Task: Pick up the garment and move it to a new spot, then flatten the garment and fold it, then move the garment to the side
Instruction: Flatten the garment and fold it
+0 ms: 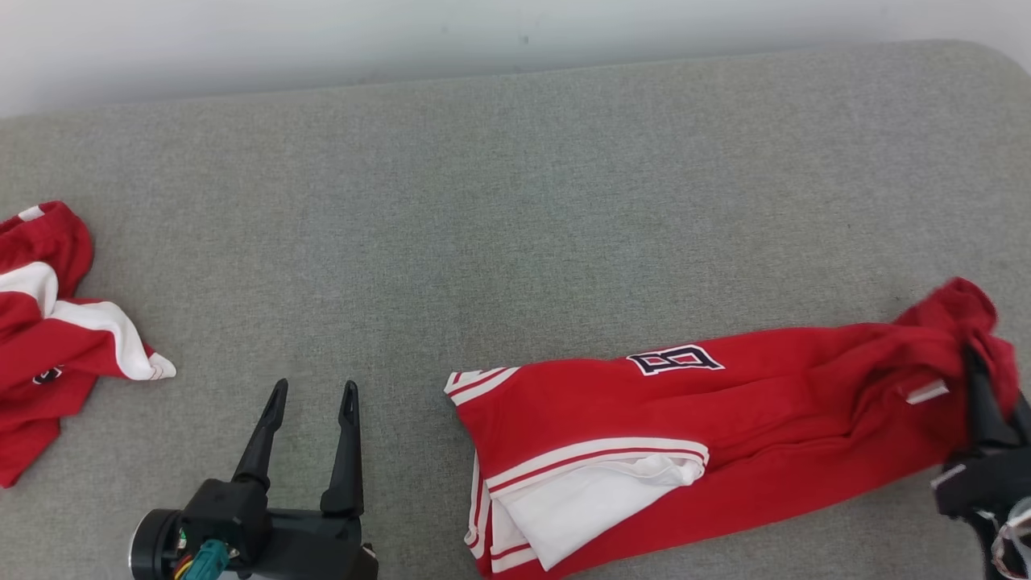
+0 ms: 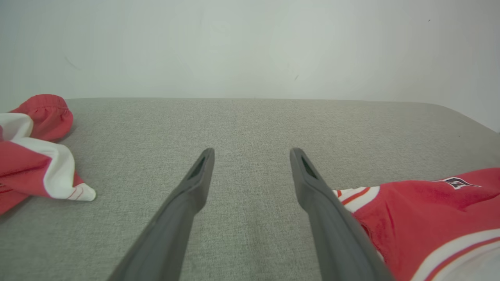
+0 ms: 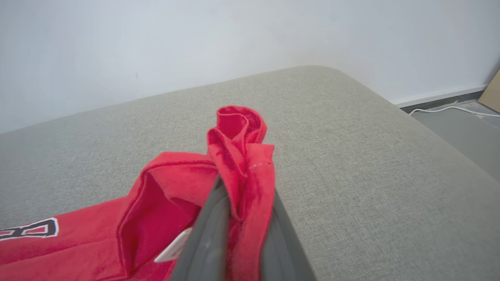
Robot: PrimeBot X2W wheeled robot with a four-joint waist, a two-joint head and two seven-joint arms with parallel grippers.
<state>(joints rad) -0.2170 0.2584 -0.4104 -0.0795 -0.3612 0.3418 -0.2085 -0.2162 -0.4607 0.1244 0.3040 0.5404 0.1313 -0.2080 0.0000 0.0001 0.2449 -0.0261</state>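
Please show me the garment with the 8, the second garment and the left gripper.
Garment with the 8 [image 1: 765,403]: head view, red middle.
Second garment [image 1: 121,342]: head view, white stripe.
Left gripper [image 1: 315,385]: head view, between fingertips.

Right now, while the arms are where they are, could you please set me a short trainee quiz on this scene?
1. True or false: the left gripper is closed on cloth.
2. Where does the right gripper pinch the red garment marked 8? A. at its bunched end on the robot's right; B. at its white-striped end; C. at its middle.
3. What lies on the grey cushion at the robot's far left?

Key
1. False: its fingers stand apart, with nothing between them.
2. A.
3. A second red-and-white garment, crumpled.
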